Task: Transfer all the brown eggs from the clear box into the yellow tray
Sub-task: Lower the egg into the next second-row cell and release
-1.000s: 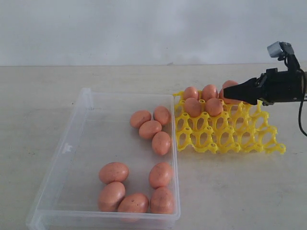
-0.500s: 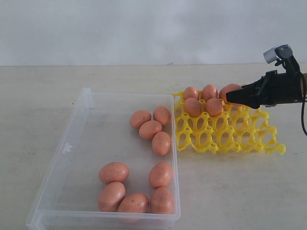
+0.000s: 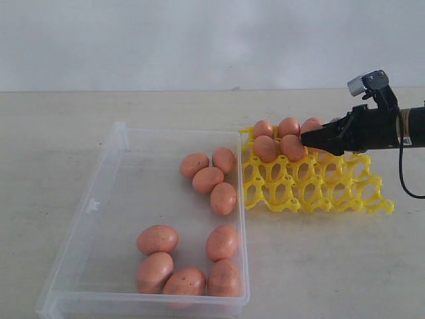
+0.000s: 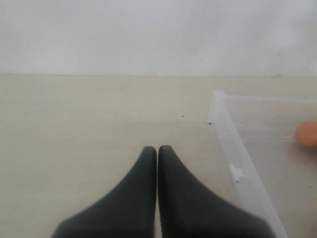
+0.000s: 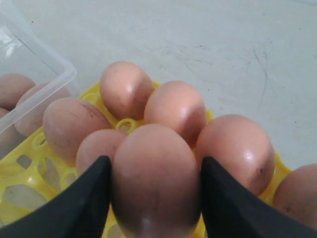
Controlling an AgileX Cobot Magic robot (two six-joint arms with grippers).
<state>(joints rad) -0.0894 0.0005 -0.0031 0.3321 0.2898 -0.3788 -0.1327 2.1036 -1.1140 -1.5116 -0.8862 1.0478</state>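
My right gripper [image 3: 307,139] reaches in from the right, low over the back rows of the yellow tray [image 3: 319,193]. It is shut on a brown egg [image 5: 156,181], which fills the gap between the black fingers [image 5: 84,208]. Several brown eggs [image 3: 265,147] sit in the tray's back cups, just beyond the held one. The clear box [image 3: 118,133] holds several more brown eggs, one cluster [image 3: 208,179] near its right wall and another [image 3: 188,281] at the front. My left gripper [image 4: 157,148] is shut on nothing, over bare table beside the clear box's wall [image 4: 233,148].
The tray's front cups [image 3: 299,196] stand bare. The tray touches the box's right wall. Pale tabletop [image 3: 332,266] lies around both, with a white wall behind. One egg [image 4: 308,134] shows at the edge of the left wrist view.
My right gripper has moved left and a little lower over the tray with the egg still in it. The eggs in the box and the left gripper have not moved.
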